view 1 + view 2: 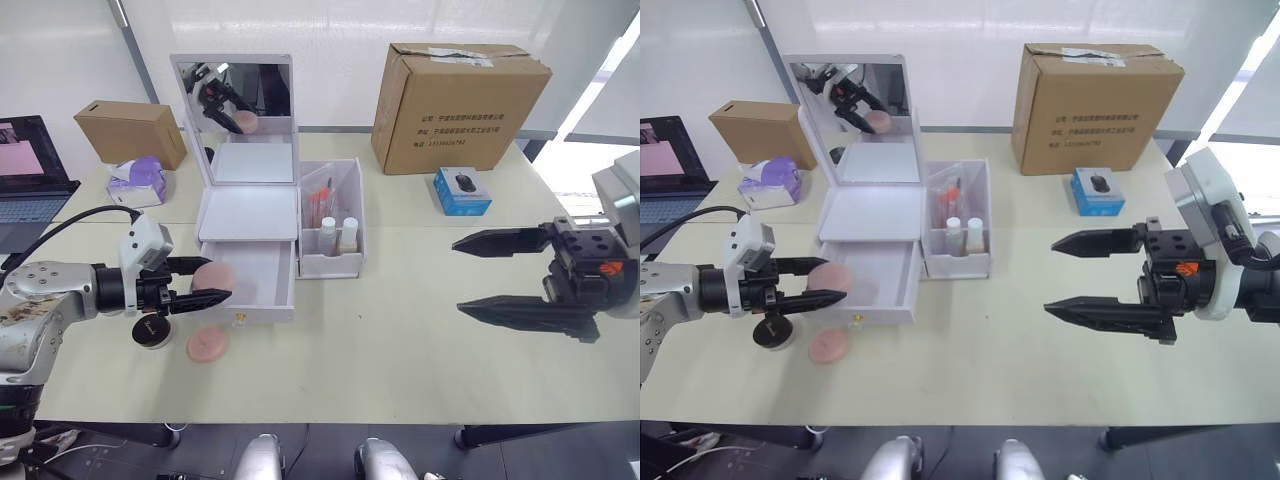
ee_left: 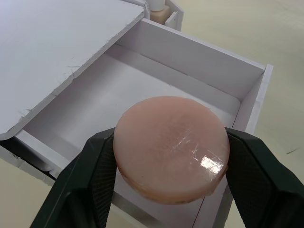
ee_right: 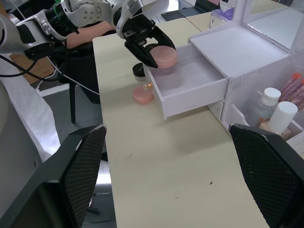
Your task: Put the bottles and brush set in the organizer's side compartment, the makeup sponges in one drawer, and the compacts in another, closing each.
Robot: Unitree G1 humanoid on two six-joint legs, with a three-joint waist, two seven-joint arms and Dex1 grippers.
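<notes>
My left gripper is shut on a round pink makeup sponge, held just over the left part of the organizer's open upper drawer. The other makeup sponge lies on the table in front of the drawer's left corner. Beside it, a black-lidded compact sits under my left arm. In the side compartment stand two white-capped bottles with the brush set behind them. My right gripper hangs open and empty over the table, well right of the organizer.
The mirror lid stands upright. A large cardboard box and a blue mouse box are at the back right. A small cardboard box, a purple tissue pack and a laptop are at the back left.
</notes>
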